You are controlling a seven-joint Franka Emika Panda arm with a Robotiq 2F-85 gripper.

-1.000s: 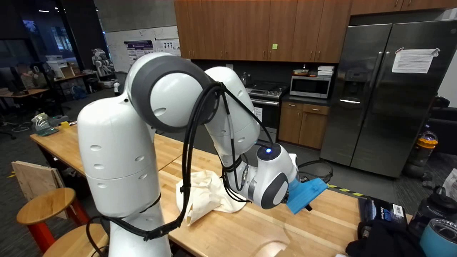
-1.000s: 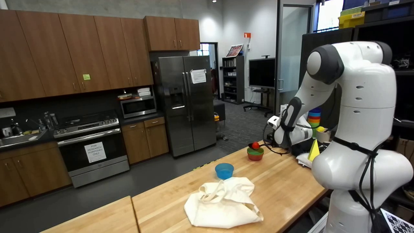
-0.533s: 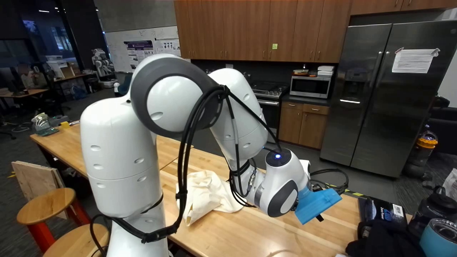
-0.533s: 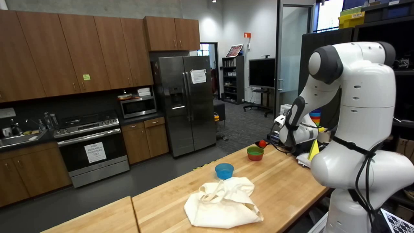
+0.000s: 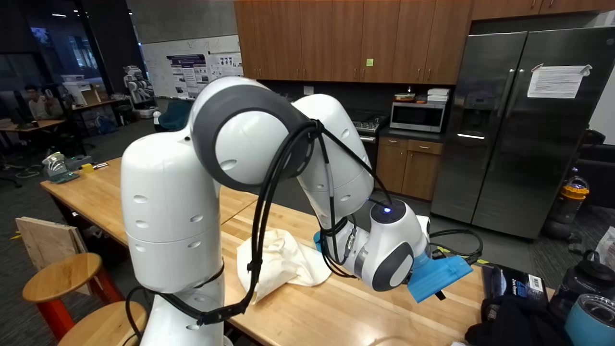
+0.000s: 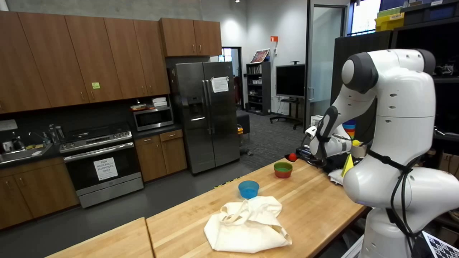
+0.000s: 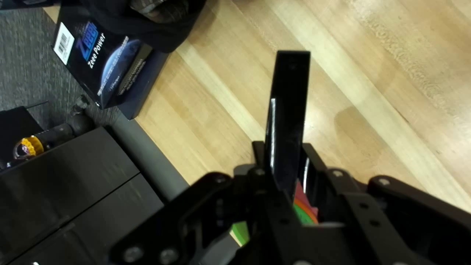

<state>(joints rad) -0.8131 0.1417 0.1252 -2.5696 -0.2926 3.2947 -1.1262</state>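
My gripper (image 7: 282,151) is shut on the handle of a black spoon (image 7: 289,106); the handle's end points away from the jaws in the wrist view. In an exterior view the spoon's dark head shows with a red ball (image 6: 292,157) on it, raised above the table. Just below and to the left of it there stands a bowl, green inside and red outside (image 6: 283,170). Parts of green, orange and red (image 7: 304,211) show between the jaws in the wrist view. A blue cover (image 5: 439,277) on the gripper hides the fingers in an exterior view.
A blue bowl (image 6: 248,189) and a crumpled cream cloth bag (image 6: 247,227) lie further along the wooden table (image 6: 308,211). A black box (image 7: 99,59) and dark cloth (image 7: 162,33) sit at the table's edge. A yellow wedge (image 6: 347,165) stands near the arm.
The arm has swung toward the black box. The spoon with the red ball has moved from over the green and red bowl to its upper right in an exterior view.
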